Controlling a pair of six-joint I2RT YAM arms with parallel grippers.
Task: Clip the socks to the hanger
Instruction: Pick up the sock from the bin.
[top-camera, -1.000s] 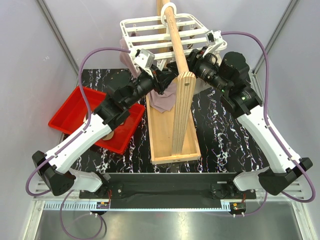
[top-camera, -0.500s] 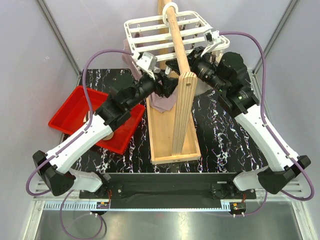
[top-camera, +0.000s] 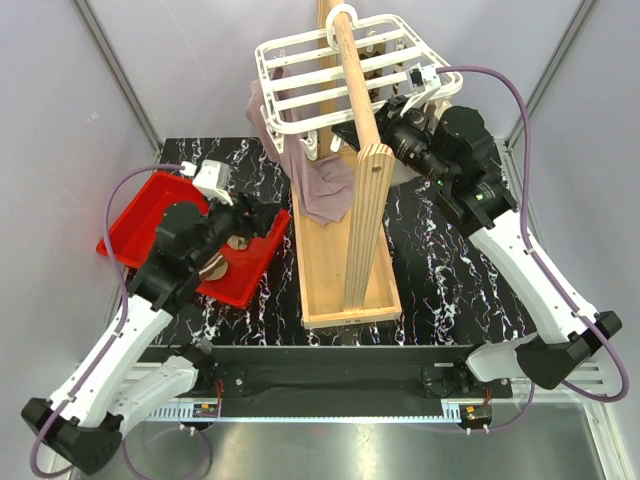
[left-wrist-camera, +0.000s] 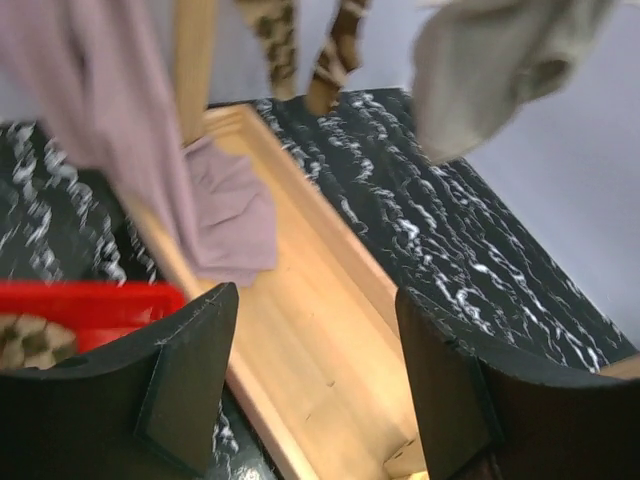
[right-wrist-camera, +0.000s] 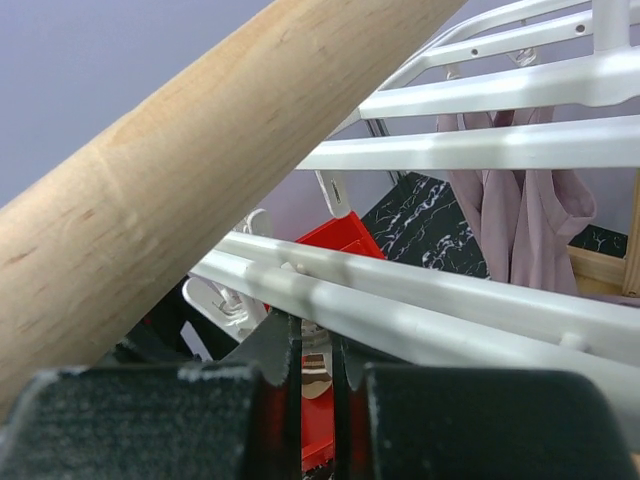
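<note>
The white hanger (top-camera: 330, 70) hangs by its hook on the wooden pole (top-camera: 352, 90). A mauve sock (top-camera: 322, 185) dangles from its left side, its toe on the wooden tray (top-camera: 325, 285). My left gripper (top-camera: 262, 218) is open and holds nothing; it hovers by the red bin's right wall, apart from the hanger. In the left wrist view its fingers (left-wrist-camera: 190, 370) frame the tray, with the mauve sock (left-wrist-camera: 225, 215), brown patterned socks (left-wrist-camera: 340, 45) and a beige sock (left-wrist-camera: 500, 70) hanging above. My right gripper (right-wrist-camera: 315, 330) is shut just under a hanger bar (right-wrist-camera: 450, 150).
A red bin (top-camera: 140, 215) at the left holds a brown patterned sock (top-camera: 215, 268). The pole's upright board (top-camera: 365, 230) stands in the tray between the arms. Grey walls close in the black marbled table (top-camera: 450, 290).
My left gripper opened and drew back from the hanger to the red bin. The right gripper closed under the hanger, which shifted slightly right.
</note>
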